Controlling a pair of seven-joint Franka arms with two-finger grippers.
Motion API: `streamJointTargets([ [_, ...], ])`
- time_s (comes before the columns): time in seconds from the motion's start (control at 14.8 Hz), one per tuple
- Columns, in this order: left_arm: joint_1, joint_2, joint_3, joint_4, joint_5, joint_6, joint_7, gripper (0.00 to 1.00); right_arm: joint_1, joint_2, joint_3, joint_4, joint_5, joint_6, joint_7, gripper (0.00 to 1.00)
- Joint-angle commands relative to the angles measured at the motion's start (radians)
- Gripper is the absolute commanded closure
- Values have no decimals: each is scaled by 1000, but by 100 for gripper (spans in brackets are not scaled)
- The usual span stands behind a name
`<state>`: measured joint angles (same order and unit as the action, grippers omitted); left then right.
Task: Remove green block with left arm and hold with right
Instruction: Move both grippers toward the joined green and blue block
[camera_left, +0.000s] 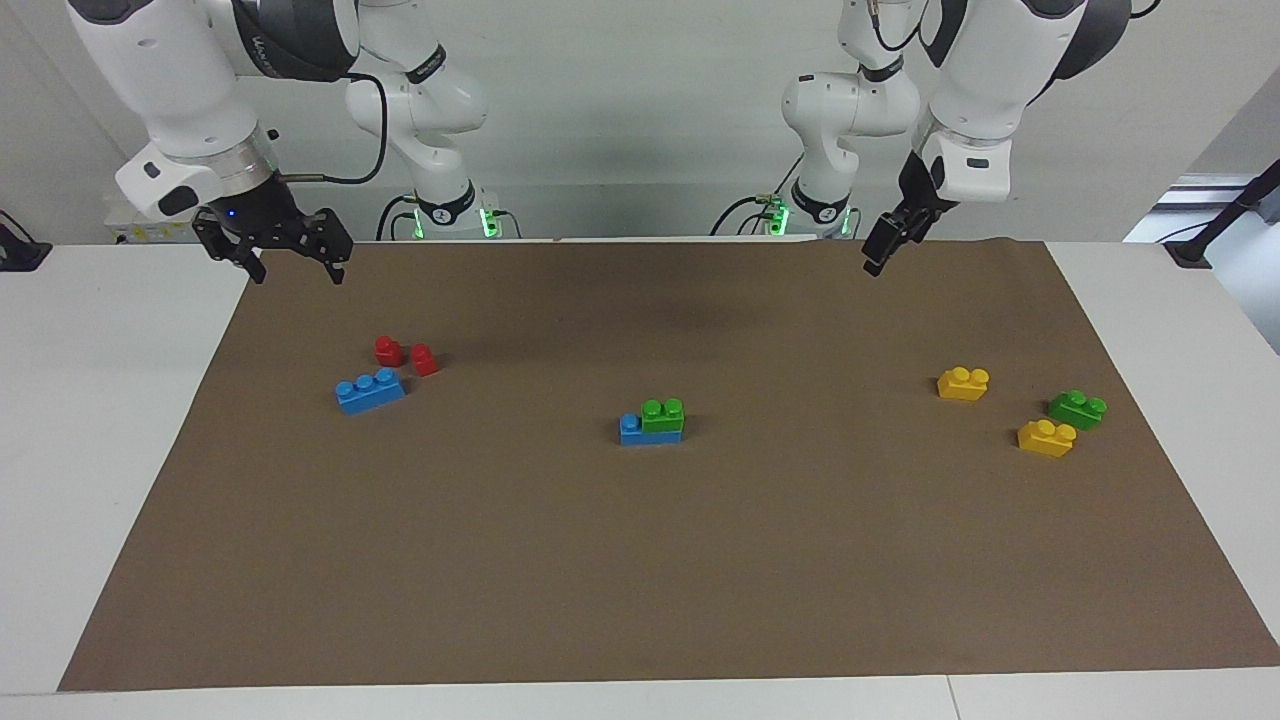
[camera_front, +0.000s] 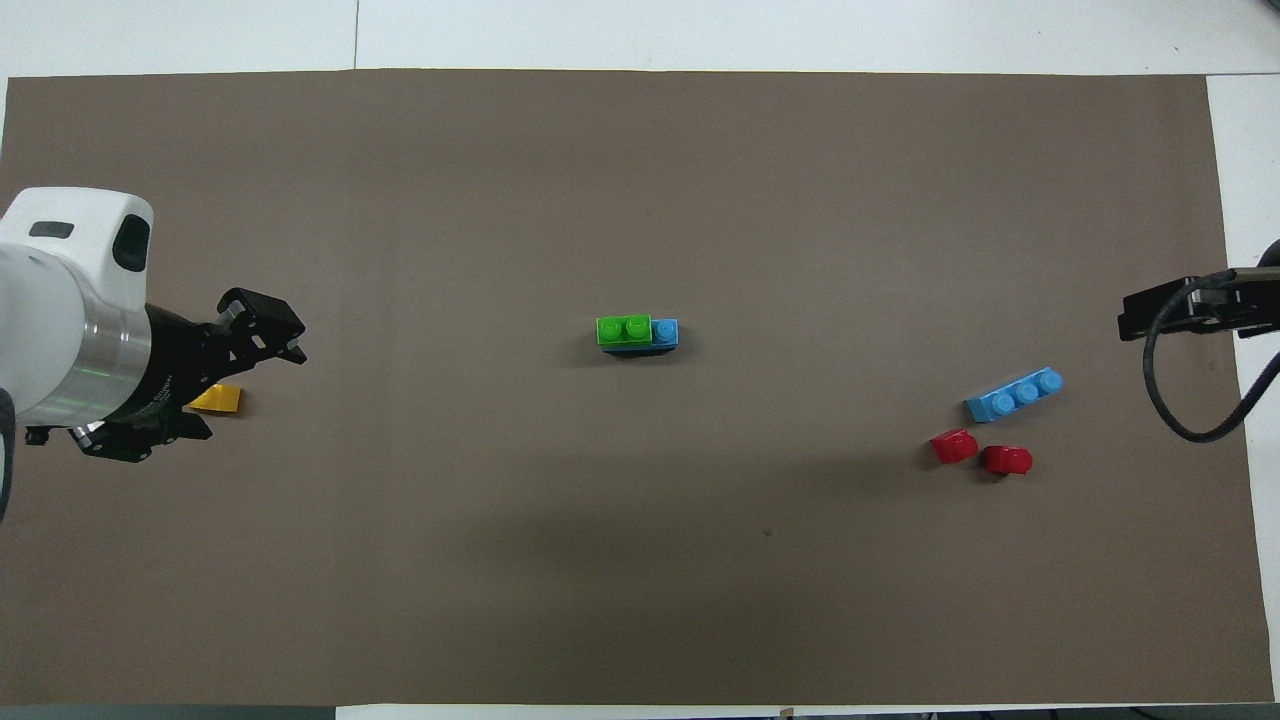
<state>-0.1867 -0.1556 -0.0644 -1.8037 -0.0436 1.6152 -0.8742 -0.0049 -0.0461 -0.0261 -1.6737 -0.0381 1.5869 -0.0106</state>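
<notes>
The green block (camera_left: 662, 415) is glossy moulded plastic, same shiny finish as the blue brick (camera_left: 633, 432) it's sitting on. Everything lies on a matt brown paper-looking mat (camera_left: 640, 560), smooth and dull, over a plain white table (camera_left: 90, 420). My left gripper (camera_left: 880, 250) looks like matt black plastic under a smooth white shell. My right gripper (camera_left: 290, 262) is matt black too, below a brushed silver metal ring.
</notes>
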Motion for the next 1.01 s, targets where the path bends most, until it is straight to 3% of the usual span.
streamJointTargets([
  [0.0, -14, -32, 14, -36, -27, 15, -31, 0, 3, -5, 5, -15, -5, 16, 131, 0],
  [0.34, -11, -28, 14, -26, -27, 31, -15, 0, 128, -17, 8, -77, 107, 125, 885, 1],
  [0.61, -17, -30, 14, -34, -29, 31, -66, 0, 143, -14, 8, -118, 225, 150, 1205, 1],
  [0.94, -131, -51, 14, -109, -29, 161, -409, 0, 189, 29, 8, -169, 334, 237, 1549, 1],
])
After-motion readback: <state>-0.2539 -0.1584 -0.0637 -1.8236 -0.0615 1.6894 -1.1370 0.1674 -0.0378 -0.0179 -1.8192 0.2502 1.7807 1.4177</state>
